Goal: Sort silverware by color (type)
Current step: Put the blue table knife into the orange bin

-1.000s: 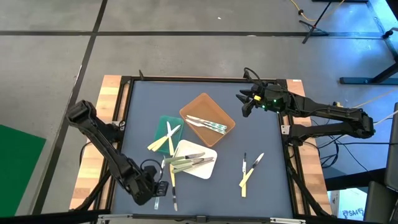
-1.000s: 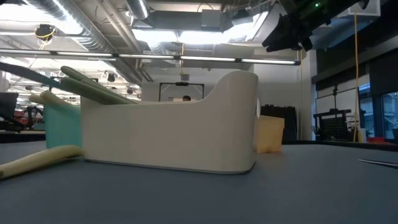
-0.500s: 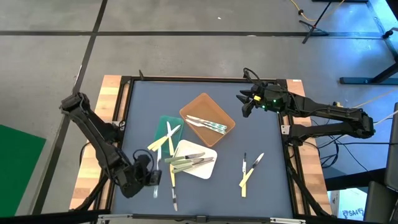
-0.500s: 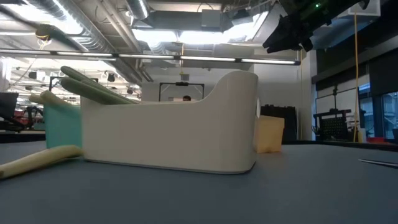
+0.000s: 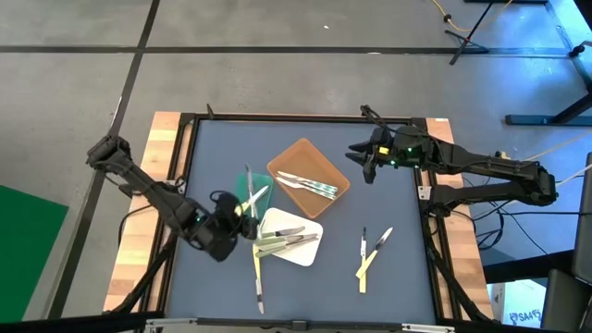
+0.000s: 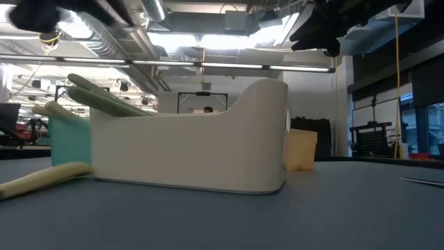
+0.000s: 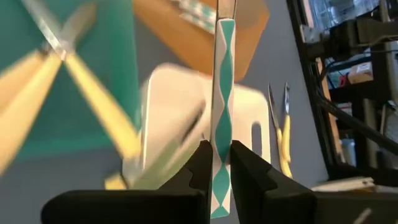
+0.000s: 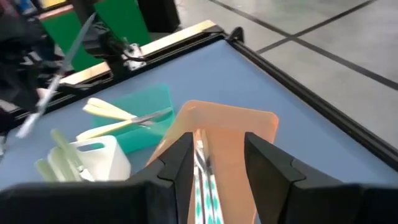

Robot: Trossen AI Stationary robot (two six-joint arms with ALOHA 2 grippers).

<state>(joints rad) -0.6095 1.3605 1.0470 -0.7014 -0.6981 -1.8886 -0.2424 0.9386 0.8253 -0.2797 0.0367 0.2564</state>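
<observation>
The thin teal-and-white patterned-handled utensil (image 7: 222, 124) is pinched only near its handle end, so it could swivel or slip from the jaws if it brushes the wall of the white plastic tray (image 5: 310, 252), or drop among the pale green pieces there instead of reaching its matches in the brown square tray (image 5: 305, 155). The left gripper (image 5: 242, 209) sits just beside the white tray, over the green flat tray (image 5: 242, 185), fingers closed narrowly on that handle. The right gripper (image 5: 363, 159) hovers beside the brown tray, partly open and empty.
</observation>
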